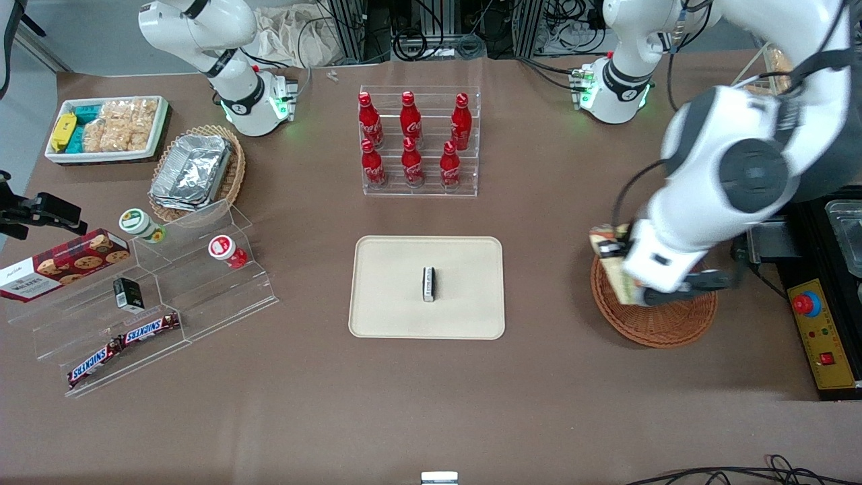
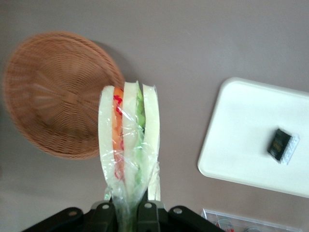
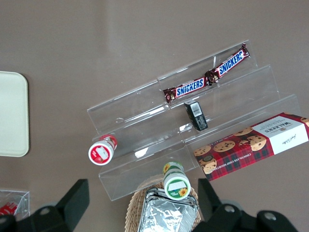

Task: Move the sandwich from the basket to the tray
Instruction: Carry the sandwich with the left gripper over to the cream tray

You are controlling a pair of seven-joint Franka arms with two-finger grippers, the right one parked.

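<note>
Left arm's gripper clamped on the plastic-wrapped triangular sandwich of pale bread with green and orange-red filling, jaws closed on its lower end. Lifted clear above the round reddish-brown wicker basket, beneath and beside the jaws. Well apart from the jaws, flat cream rectangular tray bearing a small dark packet.

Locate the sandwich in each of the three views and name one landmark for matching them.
Front view: sandwich over the basket, mostly hidden by the arm.
Left wrist view: sandwich held upright in the gripper, basket below.
Right wrist view: not in it.
Shared landmark: tray.
</note>
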